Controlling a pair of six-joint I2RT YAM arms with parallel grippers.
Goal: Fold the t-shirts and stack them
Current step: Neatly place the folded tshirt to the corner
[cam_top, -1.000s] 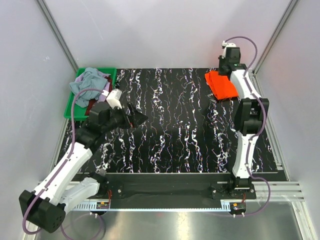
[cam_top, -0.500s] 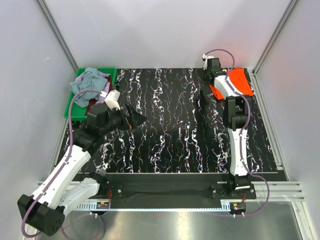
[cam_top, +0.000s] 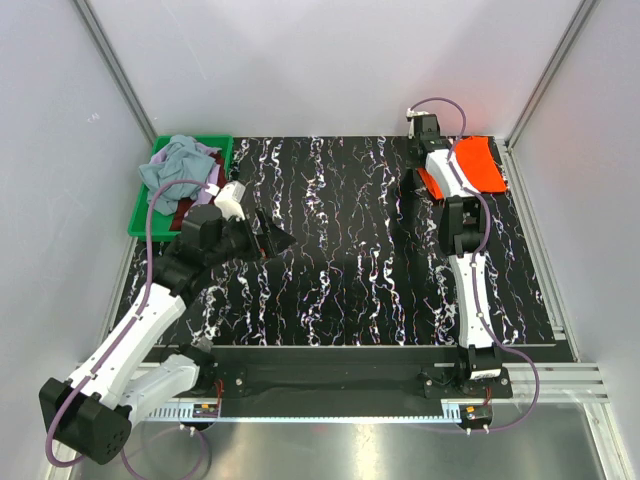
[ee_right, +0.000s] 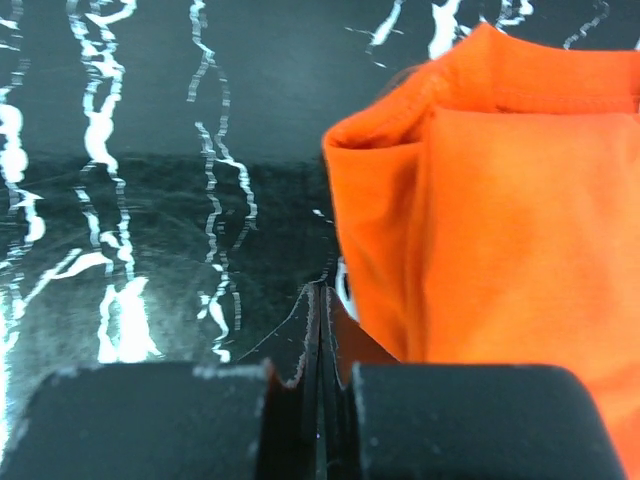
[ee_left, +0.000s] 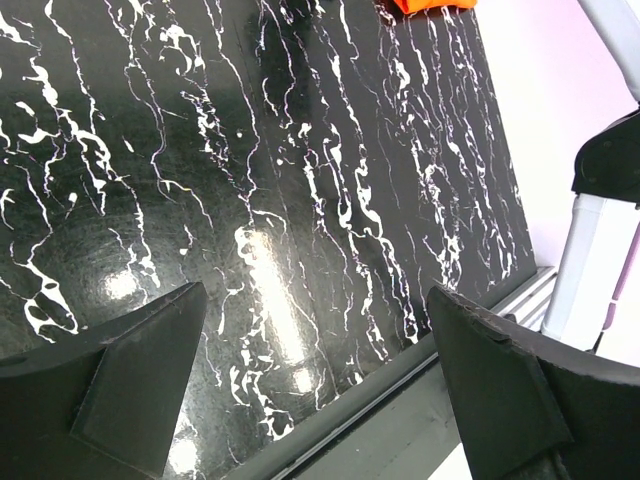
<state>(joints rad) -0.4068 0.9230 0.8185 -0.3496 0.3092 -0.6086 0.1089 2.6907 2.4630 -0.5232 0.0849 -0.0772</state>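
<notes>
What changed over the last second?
The right gripper swung left and is shut beside the orange t-shirt, which still lies in the far right corner. The left gripper, open, and the t-shirt pile barely moved.

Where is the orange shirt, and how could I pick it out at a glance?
Find the black marbled table and look to its far right corner. The orange-red t-shirt lies there folded, by itself. Its bright colour sets it apart; the other shirts are dull grey-blue, lilac and dark red, heaped in the green bin at the far left.
</notes>
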